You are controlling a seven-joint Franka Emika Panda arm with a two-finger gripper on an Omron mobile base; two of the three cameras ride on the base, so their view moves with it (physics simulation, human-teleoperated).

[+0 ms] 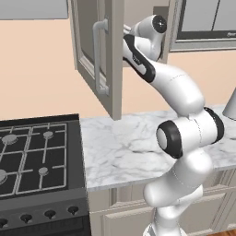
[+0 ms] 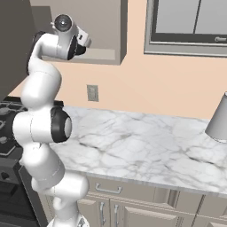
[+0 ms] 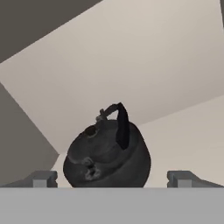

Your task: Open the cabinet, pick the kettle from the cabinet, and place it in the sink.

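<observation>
The cabinet (image 1: pixel 113 55) stands open, its door (image 1: pixel 94 50) swung out, and the kettle (image 3: pixel 107 155) sits inside on the shelf floor (image 3: pixel 183 135), near the front edge. It lies straight ahead of the gripper (image 3: pixel 113 178), centred between the wide-spread jaws. The arched handle (image 3: pixel 120 122) runs roughly along the approach line, so closing across the body looks feasible.

Left base view from behind-left, right base view from behind-right, both sharing the white marble counter (image 1: pixel 120 152) and white arm (image 2: pixel 40 128), hand view close inside the taupe-grey wall cabinet (image 3: pixel 131 57).
</observation>
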